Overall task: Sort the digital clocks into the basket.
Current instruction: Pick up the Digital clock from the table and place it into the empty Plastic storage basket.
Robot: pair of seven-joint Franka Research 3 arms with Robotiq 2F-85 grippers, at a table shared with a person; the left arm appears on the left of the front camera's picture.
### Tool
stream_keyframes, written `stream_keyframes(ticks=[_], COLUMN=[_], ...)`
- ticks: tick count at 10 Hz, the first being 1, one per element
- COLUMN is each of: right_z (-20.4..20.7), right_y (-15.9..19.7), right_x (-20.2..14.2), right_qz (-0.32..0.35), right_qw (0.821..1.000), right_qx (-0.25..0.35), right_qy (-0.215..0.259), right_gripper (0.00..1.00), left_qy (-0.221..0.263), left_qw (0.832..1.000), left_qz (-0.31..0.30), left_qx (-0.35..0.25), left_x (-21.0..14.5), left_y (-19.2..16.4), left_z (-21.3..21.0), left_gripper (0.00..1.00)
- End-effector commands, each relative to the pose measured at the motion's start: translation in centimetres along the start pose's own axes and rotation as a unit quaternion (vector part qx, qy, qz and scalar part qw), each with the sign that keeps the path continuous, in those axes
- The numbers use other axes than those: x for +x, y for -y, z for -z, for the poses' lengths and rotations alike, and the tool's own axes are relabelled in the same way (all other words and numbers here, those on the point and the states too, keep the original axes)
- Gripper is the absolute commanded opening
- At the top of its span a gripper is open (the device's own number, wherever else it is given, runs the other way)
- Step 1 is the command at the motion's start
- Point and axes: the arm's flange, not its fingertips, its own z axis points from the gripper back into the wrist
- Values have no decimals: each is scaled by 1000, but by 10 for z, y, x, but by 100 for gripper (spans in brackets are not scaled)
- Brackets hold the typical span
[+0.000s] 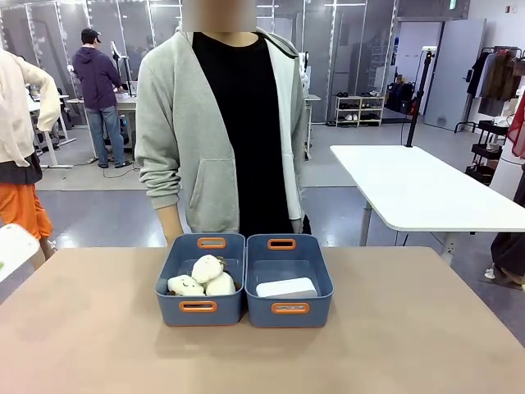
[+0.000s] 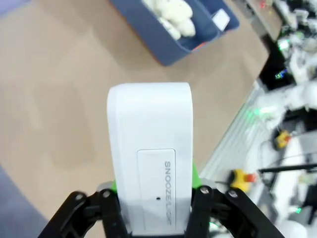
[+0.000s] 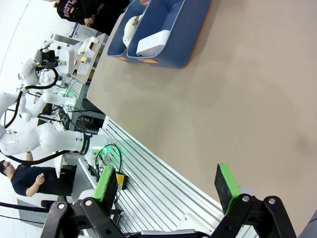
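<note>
While in right basket (image 1: 256,305), one clock (image 1: 286,288)

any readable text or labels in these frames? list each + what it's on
"SNOOZE/LIGHT": sideways on the button panel of the white rounded plastic digital clock clamped in the left gripper; the last letters are faint.
Green ceiling sign in the front view: too small to read.
Light print on a dark sweatshirt in the right wrist view: blurred and cut off, unreadable.
</note>
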Motion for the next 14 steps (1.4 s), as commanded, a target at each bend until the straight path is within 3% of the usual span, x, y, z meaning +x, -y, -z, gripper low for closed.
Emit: stream_keyframes(ticks=[1,3,5,7,9,10,14], right_z=[0,0,0,0,0,0,0], right_y=[-3,-3,-3,-3,-3,-3,-3], right_x=[1,1,1,1,1,1,1], right_qz=[1,1,1,1,1,1,1], right_qw=[1000,1000,1000,1000,1000,1000,1000], right_qx=[1,1,1,1,1,1,1], right_qy=[2,2,2,2,2,2,2], right_gripper=[100,100,100,100,100,100,100], left_qy=[-44,-121,-165,-192,-172,-135,-133], left_qw=[990,961,922,900,890,883,887], left_qz=[114,203,293,348,368,371,393], left_qx=[67,146,193,180,210,252,203], left_x=[66,149,221,258,290,303,316], left_y=[62,125,197,243,274,285,315], left_z=[10,56,121,194,267,296,386], left_gripper=[6,6,6,6,6,6,6])
